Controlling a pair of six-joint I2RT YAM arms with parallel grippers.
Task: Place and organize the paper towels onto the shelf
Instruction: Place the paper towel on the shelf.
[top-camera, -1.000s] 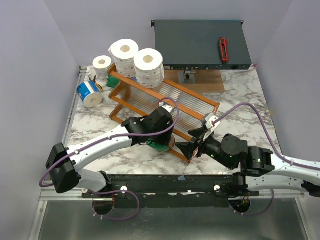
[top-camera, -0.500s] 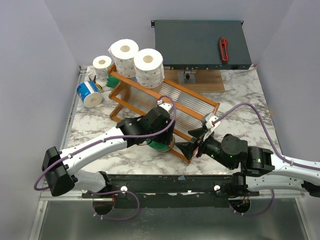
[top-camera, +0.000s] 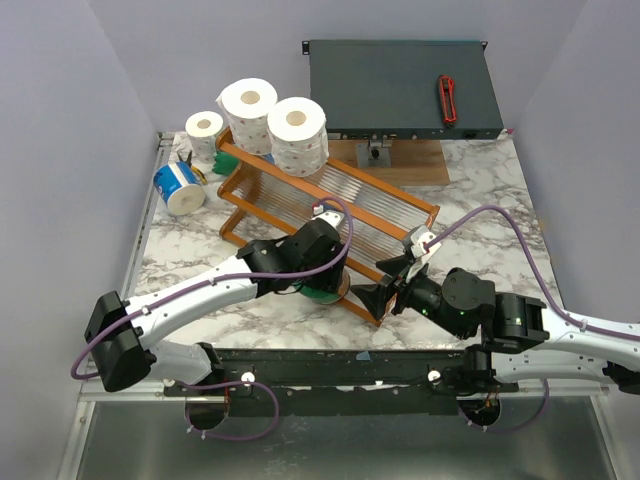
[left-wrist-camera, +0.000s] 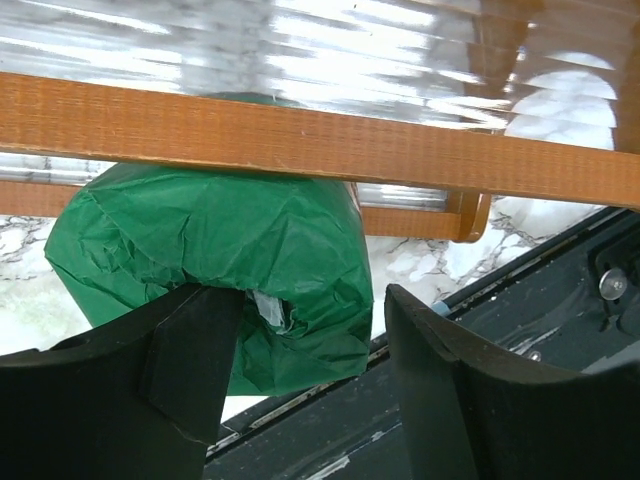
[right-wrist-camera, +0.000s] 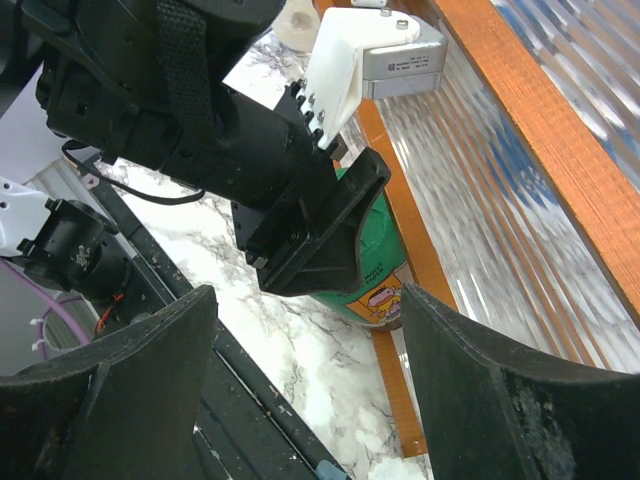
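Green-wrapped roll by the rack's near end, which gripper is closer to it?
Left. The left gripper is part open at the green-wrapped roll, one finger over it and the other just past its edge; the right gripper sits open just beside it, not touching.

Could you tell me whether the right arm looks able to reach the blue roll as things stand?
Probably not: the blue roll lies at the far left, and the shelf and the left arm lie between.

Robot lab test cell: plain lilac walls (top-camera: 70, 120), marble-look table (top-camera: 480, 190) w/ grey metal box (top-camera: 390, 85)
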